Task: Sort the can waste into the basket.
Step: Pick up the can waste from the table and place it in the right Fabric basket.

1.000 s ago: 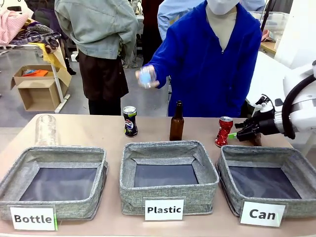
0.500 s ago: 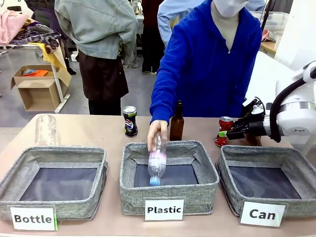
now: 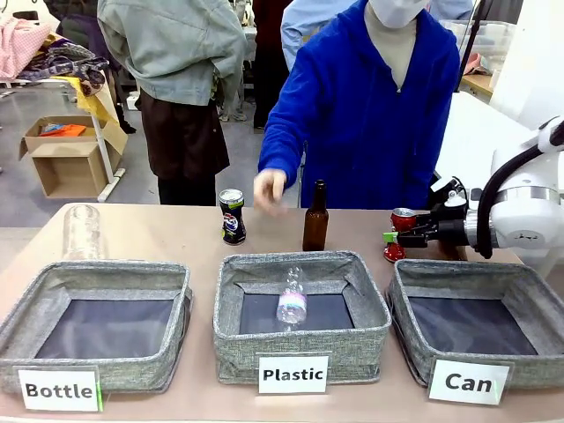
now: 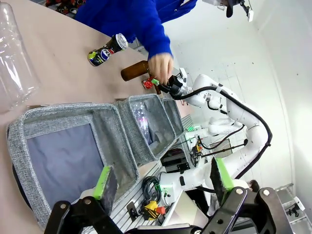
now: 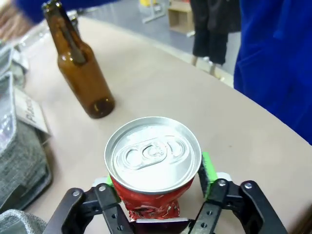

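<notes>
The crushed red can (image 3: 401,231) stands on the table behind the grey "Can" basket (image 3: 538,370). My right gripper (image 3: 392,236) reaches in from the right and is shut on this can. In the right wrist view the green pads press both sides of the red can (image 5: 152,161), with the right gripper (image 5: 156,178) around its lower body. The dark Pepsi can (image 3: 232,216) stands upright farther left, behind the middle basket. My left gripper (image 4: 163,175) hangs open off to the side of the "Bottle" basket (image 4: 73,146), holding nothing.
A brown glass bottle (image 3: 315,218) stands between the two cans. A clear plastic bottle (image 3: 292,300) lies in the "Plastic" basket (image 3: 361,344). A clear bottle (image 3: 83,231) lies at the far left. The person's hand (image 3: 269,189) hovers over the table.
The person dropped a plastic bottle into the "Plastic" basket and drew the hand back. My right gripper slid left around the red can and closed on it.
</notes>
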Robot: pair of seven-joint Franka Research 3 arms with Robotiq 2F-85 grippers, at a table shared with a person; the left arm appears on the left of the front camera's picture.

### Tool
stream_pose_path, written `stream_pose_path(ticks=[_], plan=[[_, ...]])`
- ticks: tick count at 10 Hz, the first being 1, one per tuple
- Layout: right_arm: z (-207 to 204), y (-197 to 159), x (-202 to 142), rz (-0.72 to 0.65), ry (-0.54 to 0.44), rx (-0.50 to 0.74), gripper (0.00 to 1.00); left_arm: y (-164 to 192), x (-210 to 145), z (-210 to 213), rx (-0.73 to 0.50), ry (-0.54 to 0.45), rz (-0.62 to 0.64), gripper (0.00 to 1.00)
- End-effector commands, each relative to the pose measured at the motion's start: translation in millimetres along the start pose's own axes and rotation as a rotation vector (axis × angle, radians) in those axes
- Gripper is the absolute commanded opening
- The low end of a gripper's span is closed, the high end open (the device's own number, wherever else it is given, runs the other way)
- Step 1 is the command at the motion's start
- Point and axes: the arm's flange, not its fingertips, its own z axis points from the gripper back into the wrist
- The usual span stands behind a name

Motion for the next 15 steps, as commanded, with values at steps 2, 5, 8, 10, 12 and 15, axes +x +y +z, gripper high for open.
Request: stream_pose_path(ticks=[2, 5, 8, 10, 12, 15], plan=[[-2.2, -3.0, -3.3, 0.018, -0.041, -0.026, 0.00, -0.7, -0.5, 2.6, -0.007, 0.008, -0.023, 1.00], [9.9, -2.1, 3.3, 0.028, -0.077, -0.012, 0.00, -0.7, -0.5, 2.6, -0.007, 0.008, -0.023, 1.00], [66.8, 16.4, 50.5, 0.053, -0.047, -0.032, 0.00, -0.7, -0.5, 2.6, -0.007, 0.008, -0.023, 1.00], [120.8, 48.5, 86.9, 0.066, 0.043, 0.021, 0.00, -0.7, -0.5, 2.6, -0.007, 0.008, -0.023, 1.00], [174.4, 97.6, 98.9, 0.117, 0.170, 0.182, 0.00, -0.7, -0.5, 2.6, -0.007, 0.008, -0.023, 1.00], [211.8, 149.8, 75.8, 0.434, 0.587, 0.356, 0.00, -0.7, -0.5, 2.6, -0.007, 0.008, -0.023, 1.00]])
